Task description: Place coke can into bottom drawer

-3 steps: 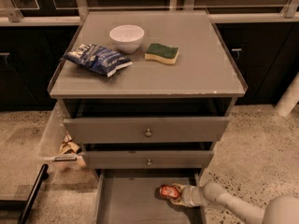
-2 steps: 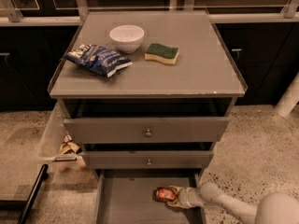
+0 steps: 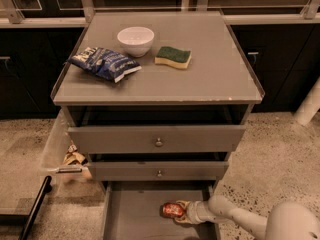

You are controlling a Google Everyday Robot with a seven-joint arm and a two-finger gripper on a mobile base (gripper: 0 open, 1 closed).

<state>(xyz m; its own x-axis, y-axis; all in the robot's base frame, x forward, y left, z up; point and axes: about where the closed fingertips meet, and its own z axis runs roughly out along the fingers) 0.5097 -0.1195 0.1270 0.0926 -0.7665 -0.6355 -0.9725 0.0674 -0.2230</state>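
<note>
Camera view: I have my gripper (image 3: 180,211) opening around the coke can (image 3: 170,210), which juts sideways toward mid-floor, low inside the bottom drawer (image 3: 131,213).

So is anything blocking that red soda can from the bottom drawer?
Nothing visible. The gripper is releasing the small red soda can inside the open grey bottom drawer, over its bare floor.
</note>
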